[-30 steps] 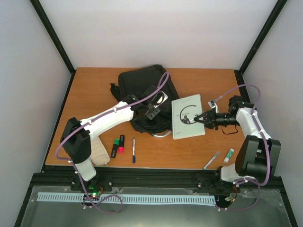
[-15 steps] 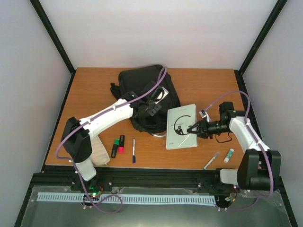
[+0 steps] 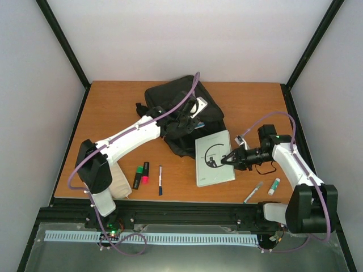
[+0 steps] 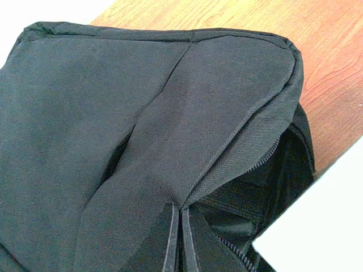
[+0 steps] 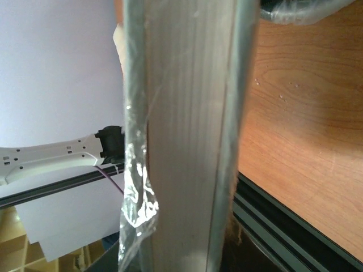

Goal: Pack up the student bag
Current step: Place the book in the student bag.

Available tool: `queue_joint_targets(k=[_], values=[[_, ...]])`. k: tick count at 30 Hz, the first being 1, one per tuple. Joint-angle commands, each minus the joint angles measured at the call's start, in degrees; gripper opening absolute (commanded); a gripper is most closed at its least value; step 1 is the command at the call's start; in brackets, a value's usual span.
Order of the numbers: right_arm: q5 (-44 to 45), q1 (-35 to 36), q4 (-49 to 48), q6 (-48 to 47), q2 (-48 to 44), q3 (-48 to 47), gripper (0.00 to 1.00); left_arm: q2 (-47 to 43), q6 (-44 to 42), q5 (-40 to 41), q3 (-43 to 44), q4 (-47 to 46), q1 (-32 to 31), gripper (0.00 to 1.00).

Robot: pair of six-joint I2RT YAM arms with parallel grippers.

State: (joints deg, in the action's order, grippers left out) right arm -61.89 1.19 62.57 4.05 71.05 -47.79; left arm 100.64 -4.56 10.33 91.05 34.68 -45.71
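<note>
The student bag (image 3: 170,102) lies at the back middle of the desk (image 3: 113,107). In the last second its near edge has been drawn up and back. The left jaws are clenched on a fold of its black fabric, and the left wrist view shows the flap tented, with the zip mouth (image 4: 278,170) gaping on one side.

Meanwhile the white book (image 3: 214,157), grasped at its right edge by the right jaws, has come leftward and toward us. It now sits just beside the bag's near right corner. We judge the opening is being held ready and the book lined up, but the book is not yet inside.

Further out, two highlighters (image 3: 142,174), a pen (image 3: 160,180) and a whitish pouch (image 3: 119,184) wait near the left arm (image 3: 130,139). A marker (image 3: 253,192) and a small tube (image 3: 274,186) lie by the right arm.

The sagging flap and the book's angle to the mouth are, we think, what stand in the way.
</note>
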Motion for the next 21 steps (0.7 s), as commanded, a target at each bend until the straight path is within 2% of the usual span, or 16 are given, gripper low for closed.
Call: queue_joint_targets(k=[1, 10, 17, 21], values=[[-8.3, 1.0, -6.0, 3.2, 1.7, 1.3, 0.03, -1.3, -0.4, -3.2, 3.4, -6.1, -0.3, 0.01], [-12.3, 4.6, -27.9, 13.6, 4.0, 6.5, 0.03, -4.6, -0.3, -5.4, 0.3, -8.3, -0.3, 0.01], [-16.2, 6.5, -27.9, 4.9, 14.5, -1.2, 0.03, -6.7, -0.9, -5.5, -1.3, -8.7, -0.3, 0.01], [-18.0, 7.3, -22.6, -1.7, 22.3, -7.6, 0.03, -8.3, -1.9, -5.7, -3.0, -9.4, -0.3, 0.01]])
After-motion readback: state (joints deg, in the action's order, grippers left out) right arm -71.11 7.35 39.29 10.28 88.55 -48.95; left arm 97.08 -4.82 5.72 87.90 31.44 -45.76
